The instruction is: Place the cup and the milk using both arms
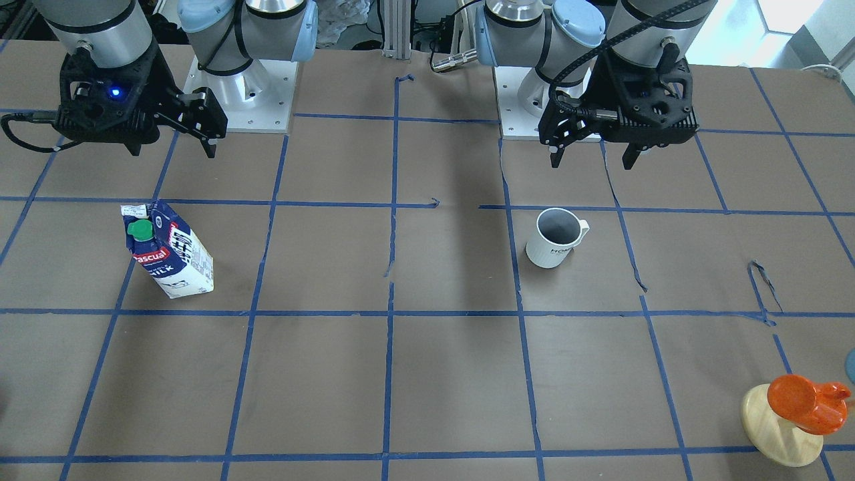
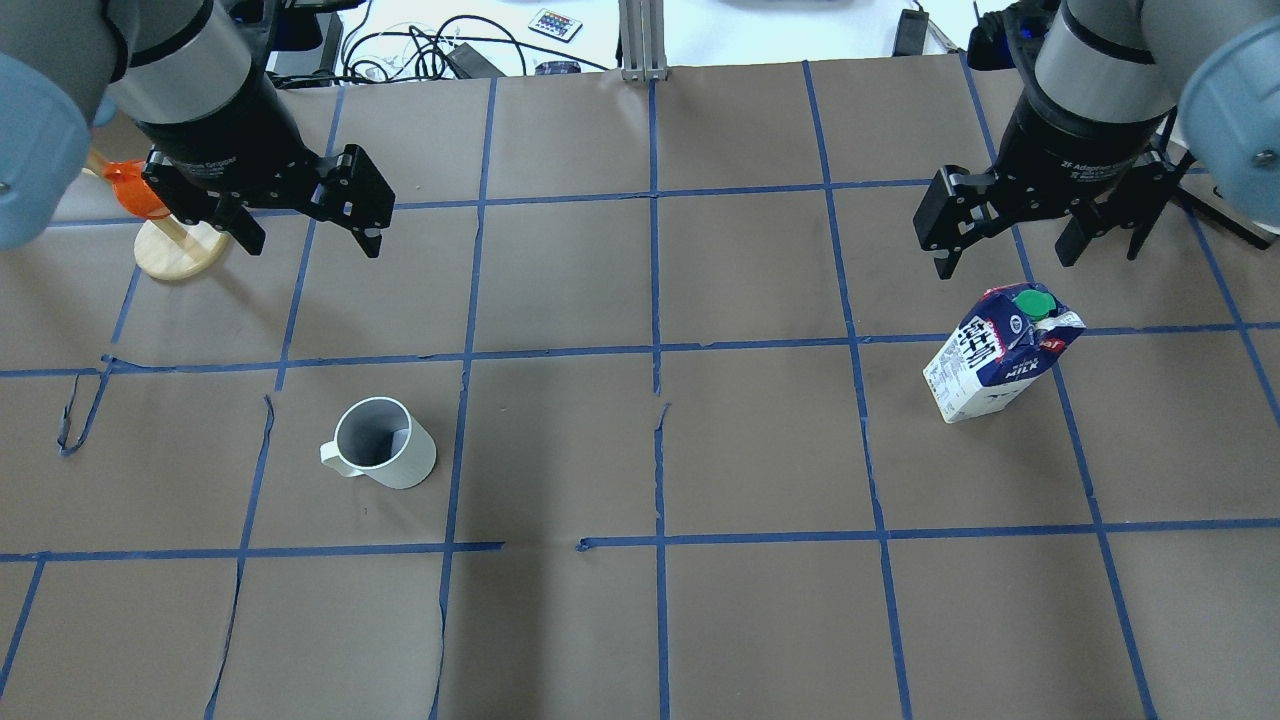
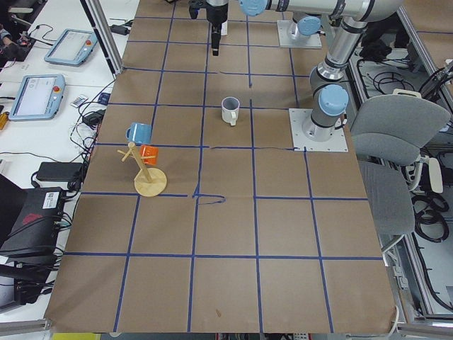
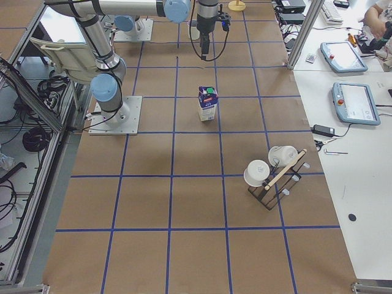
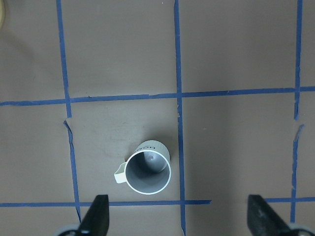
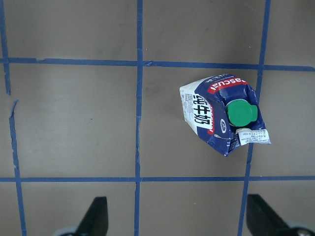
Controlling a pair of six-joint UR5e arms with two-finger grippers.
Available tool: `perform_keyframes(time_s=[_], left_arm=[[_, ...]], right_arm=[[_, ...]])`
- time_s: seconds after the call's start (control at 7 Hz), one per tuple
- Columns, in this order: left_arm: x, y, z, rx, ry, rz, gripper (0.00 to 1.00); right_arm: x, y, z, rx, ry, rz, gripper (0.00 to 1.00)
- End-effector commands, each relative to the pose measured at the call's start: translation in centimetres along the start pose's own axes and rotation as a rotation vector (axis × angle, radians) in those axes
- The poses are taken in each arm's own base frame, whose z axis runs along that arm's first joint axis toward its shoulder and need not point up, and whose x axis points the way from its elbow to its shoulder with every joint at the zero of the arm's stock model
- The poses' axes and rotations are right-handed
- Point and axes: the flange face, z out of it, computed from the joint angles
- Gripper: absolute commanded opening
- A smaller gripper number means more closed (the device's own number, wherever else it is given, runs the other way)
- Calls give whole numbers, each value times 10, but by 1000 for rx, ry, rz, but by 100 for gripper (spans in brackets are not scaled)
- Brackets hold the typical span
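Left pincer (image 2: 310,238) hangs released above the bench (image 2: 760,450), jaws spread wide and holding nothing. The right pincer (image 2: 1008,262) is in the same state. As I read it, neither grasp has begun: this is the approach before the pick.

The cup (image 2: 385,458) stands upright on the left half of the bench, well away from every edge, with its handle toward the left end. The milk (image 2: 1000,355) stands upright on the right half, also clear of the edges and turned askew to the blue tape grid.

In the left wrist view the cup sits off-centre between the fingers, so I would shift that arm until the body is centred, keep the handle clear, then descend and close. For the carton I would probably turn the right wrist to meet its flat faces. Its gable top looks creased, so I'd grip lower down.

The cup is empty, its grey inside bare. The carton's green cap (image 6: 240,112) is on, so I cannot tell what is inside. An orange cup (image 1: 805,402) hangs on a wooden stand (image 1: 778,431) toward the left end.
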Motion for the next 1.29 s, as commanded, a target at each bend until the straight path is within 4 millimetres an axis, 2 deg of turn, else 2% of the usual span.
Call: perform_keyframes(time_s=[0.0,0.14,0.29,0.57,0.71,0.86,1.14], left_arm=[[5,-6,10,-12,9,4,100],[6,-1,14,-21,12,7,100],[8,5,29,-50,16,10,100],[14,24,70,-134,21,19,100],[16,31,99,-199,19,21,100],[16,39,132,-214,15,23,100],[13,39,179,-193,8,0,100]], right_arm=[[2,-2,2,-5,-1,-5,100],[3,-4,2,5,0,-8,100],[15,-8,3,7,8,20,100],[82,-27,32,-56,15,153,100],[95,-38,33,-8,17,164,100],[97,-50,47,-7,6,100,100],[94,-51,83,-71,-18,82,100]])
